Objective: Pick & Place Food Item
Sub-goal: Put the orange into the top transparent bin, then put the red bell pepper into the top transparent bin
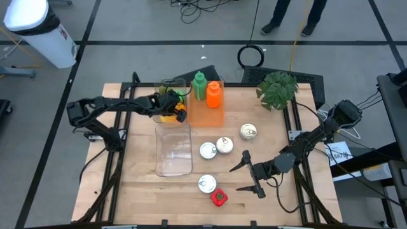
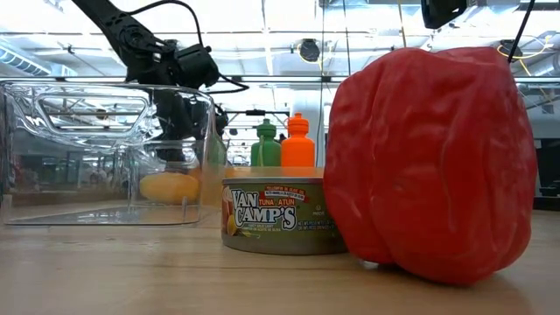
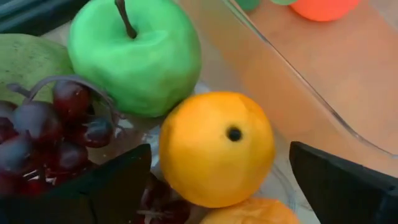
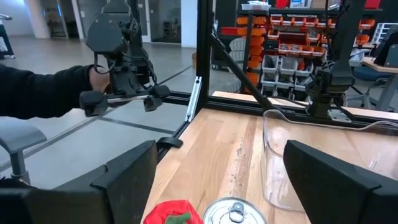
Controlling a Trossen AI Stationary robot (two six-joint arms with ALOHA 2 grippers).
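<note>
An orange [image 3: 214, 146] lies among other fruit in a clear container [image 1: 166, 86] at the table's far left. A green apple [image 3: 134, 53] and dark grapes [image 3: 50, 124] sit beside it. My left gripper [image 1: 173, 109] slants down into that container, open, with one finger [image 3: 112, 186] on either side of the orange and a gap showing at the other finger [image 3: 342, 186]. My right gripper [image 1: 236, 179] hovers open and level near the table's front right, close to a red pepper [image 1: 219, 197] and a can [image 1: 206, 184].
An empty clear bin [image 1: 173, 149] stands in the middle. An orange-tinted bin [image 1: 206, 114] holds a green bottle [image 1: 200, 86] and an orange bottle [image 1: 214, 94]. Several cans [image 1: 224, 145] lie at centre right, a plant [image 1: 278, 89] at far right. A person's sleeve [image 4: 37, 93] shows beyond the table.
</note>
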